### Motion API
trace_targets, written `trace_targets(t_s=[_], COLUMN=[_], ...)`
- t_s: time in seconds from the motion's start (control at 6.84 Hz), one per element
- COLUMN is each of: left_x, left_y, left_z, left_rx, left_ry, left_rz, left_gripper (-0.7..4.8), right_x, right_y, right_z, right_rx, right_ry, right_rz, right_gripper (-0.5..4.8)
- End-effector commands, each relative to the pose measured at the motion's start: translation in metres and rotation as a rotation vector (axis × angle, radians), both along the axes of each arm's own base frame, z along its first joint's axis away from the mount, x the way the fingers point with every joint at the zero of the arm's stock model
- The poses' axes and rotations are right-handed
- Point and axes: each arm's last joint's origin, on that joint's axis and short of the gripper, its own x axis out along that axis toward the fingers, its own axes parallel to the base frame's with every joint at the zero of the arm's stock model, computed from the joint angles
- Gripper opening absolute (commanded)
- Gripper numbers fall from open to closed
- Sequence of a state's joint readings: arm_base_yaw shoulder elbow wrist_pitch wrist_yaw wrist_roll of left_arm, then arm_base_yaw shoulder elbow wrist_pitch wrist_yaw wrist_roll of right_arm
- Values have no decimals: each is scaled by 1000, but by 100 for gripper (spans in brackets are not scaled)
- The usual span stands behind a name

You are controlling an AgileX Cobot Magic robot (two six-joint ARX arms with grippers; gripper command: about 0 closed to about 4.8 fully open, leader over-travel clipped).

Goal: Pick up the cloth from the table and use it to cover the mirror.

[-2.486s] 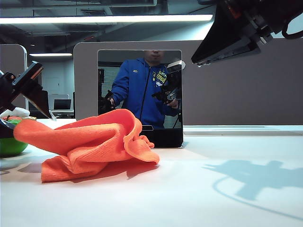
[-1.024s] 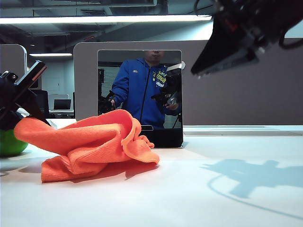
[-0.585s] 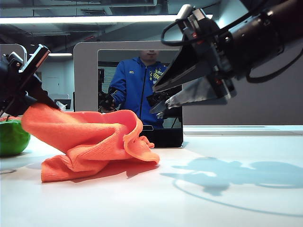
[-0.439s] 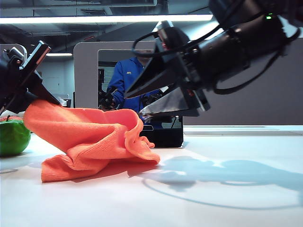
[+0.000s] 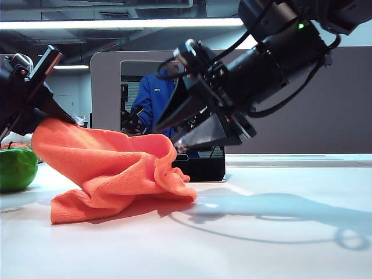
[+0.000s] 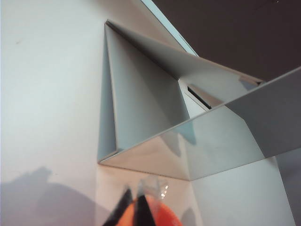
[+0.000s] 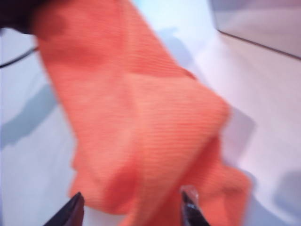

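Two grippers: your left gripper (image 5: 55,116) pinches the cloth (image 5: 116,174) corner up; your right gripper (image 5: 168,136), jaws parted and seemingly empty, nears its other end.

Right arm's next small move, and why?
Probably lower the right gripper onto the cloth and close. Its jaws are open just above the cloth's raised fold, while the left gripper already pinches the other corner; a second grip would let both arms spread it over the mirror.
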State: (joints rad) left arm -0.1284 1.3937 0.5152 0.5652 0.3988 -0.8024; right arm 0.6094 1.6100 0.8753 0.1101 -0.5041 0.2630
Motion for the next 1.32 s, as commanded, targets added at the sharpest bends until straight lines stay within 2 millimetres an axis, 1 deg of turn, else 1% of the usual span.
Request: trace_targets(t_s=[0.15,0.29,0.44,0.59,0.73,0.88,1.02,1.17,1.32], left_x=[1,1,1,2,2,2,2,2,2], left_y=[0,0,-1,-1,-1,-1,-1,-1,-2], left_z=[4,4,5,8,8,8,8,8,14], left_rx=[3,3,1,-3,-3,-3,-3,14,46], left_ry=[-31,-32,-47,-76,-76,-76,-76,-96,-189], left_rz=[-10,-10,-10,-11,-11,-11,-11,-25,-94], left_gripper=[-6,-6,-6,-6,-6,-6,-6,-6,-6], right_x=[1,-2,-4,-4,-3,-3,-2,3,8], right_y=[-1,0,8,15,15,16,17,21,23], right_z=[-5,-6,-13,-28,-27,-26,-25,-17,-9], right_rx=[-77,-87,-110,-150,-141,-125,-116,-47,-14], right_ry=[39,51,71,86,82,86,76,-9,-71], right_rz=[-54,-46,-29,-40,-42,-45,-45,-47,-70], right_gripper=[271,271,271,270,268,143,81,-7,-8])
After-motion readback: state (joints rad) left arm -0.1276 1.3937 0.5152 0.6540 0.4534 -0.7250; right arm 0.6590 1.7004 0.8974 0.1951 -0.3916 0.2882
